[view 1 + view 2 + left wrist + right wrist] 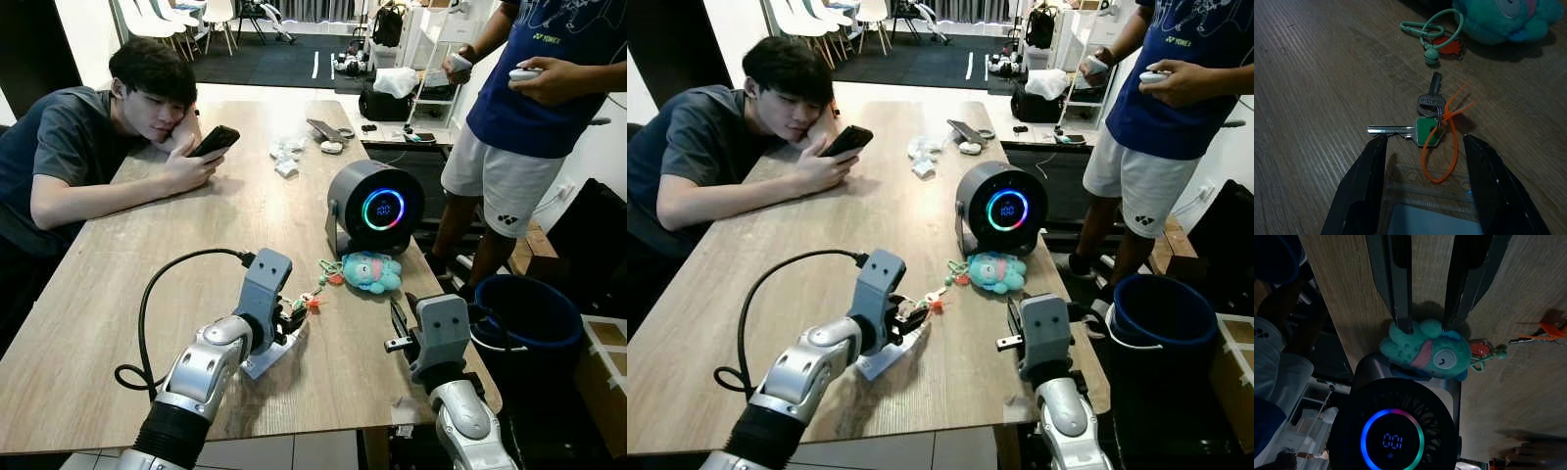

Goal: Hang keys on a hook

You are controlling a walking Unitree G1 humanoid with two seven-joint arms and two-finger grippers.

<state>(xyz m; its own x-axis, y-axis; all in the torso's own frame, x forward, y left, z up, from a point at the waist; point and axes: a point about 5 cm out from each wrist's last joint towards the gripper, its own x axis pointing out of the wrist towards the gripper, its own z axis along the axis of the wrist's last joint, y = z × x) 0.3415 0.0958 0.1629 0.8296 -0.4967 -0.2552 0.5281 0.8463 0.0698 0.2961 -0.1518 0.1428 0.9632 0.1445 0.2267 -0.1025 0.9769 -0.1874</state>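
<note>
The keys [1429, 122], two on a ring with a green head cover and an orange zip tie, lie flat on the wooden table [147, 294]. My left gripper [1424, 141] is open and low over the table, its fingertips on either side of the green key head and not closed on it. From the head views the keys [310, 301] sit just past the left gripper [294, 317]. A clear card sleeve [1425, 205] lies under the left fingers. My right gripper [397, 321] is open near the table's right edge and points at a teal plush toy [1425, 355].
A teal carabiner with a red tag [331, 273] lies between the keys and the plush toy [372, 271]. Behind them stands a round black device with a glowing ring [377, 206]. A person leans on the table at the left, another stands at the right. A blue bucket [529, 313] sits off the table's right.
</note>
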